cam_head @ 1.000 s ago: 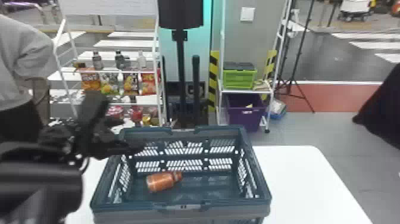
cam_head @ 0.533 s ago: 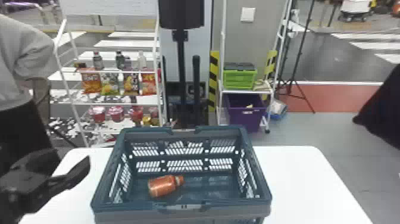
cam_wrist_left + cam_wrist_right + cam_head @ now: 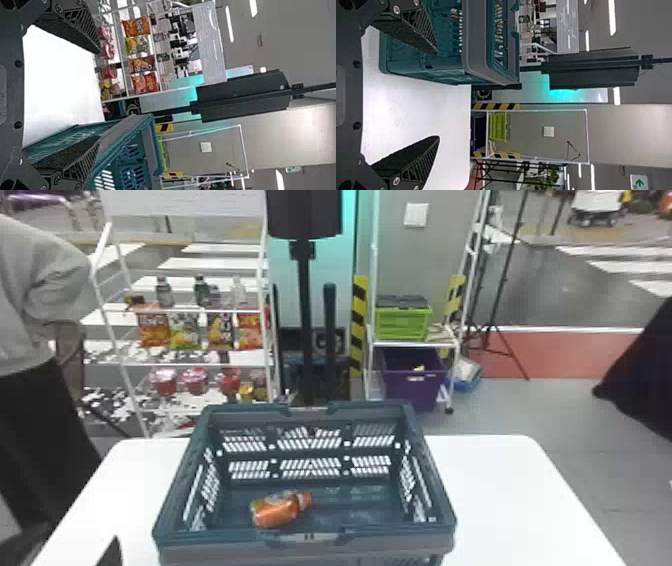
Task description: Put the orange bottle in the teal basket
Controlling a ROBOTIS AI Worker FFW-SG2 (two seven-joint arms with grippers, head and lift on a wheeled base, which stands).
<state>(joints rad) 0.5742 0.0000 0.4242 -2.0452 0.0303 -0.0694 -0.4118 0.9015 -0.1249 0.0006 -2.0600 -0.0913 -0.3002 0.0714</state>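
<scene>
White counter [image 3: 505, 485] carries teal basket [image 3: 434, 475]; orange bottle [image 3: 277, 511] inside on its side, long axis mostly crosswise, cap rightward and slightly away; left tool [image 3: 112, 553], right tool [image 3: 439, 95] both spread wide

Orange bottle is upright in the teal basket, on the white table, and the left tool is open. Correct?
Not quite: the head view shows the orange bottle lying on its side. It is in the teal basket on the white table, and the left tool is open.
</scene>
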